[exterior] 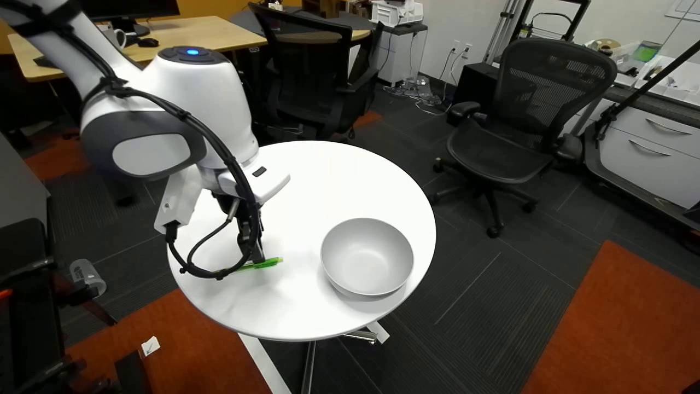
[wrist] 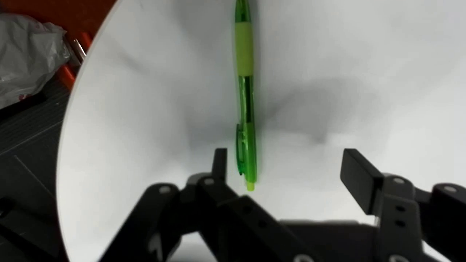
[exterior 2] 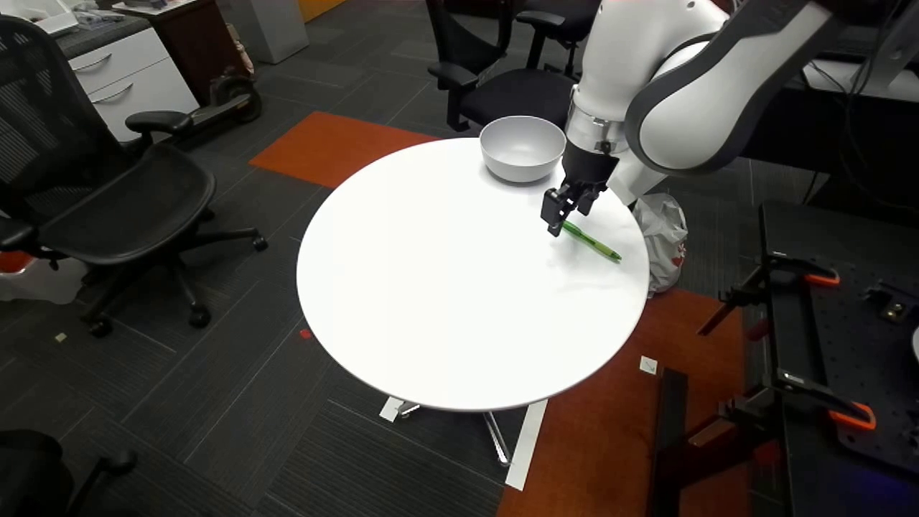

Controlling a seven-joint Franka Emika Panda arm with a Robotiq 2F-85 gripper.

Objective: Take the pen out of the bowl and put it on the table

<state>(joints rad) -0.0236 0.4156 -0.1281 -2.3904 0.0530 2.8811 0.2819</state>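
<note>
The pen point(wrist: 245, 98) lies near the edge of the table point(exterior 2: 431, 287); the gripper's point(wrist: 285, 163) jaws are spread, likely to free it.

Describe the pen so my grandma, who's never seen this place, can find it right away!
Start at the big round white table, where a grey bowl stands near the edge. Apart from the bowl, the pen lies on that table, close to the open jaws. It is thin, bright green and has a clip, while the bowl is wide and grey and the jaws are black.
</note>
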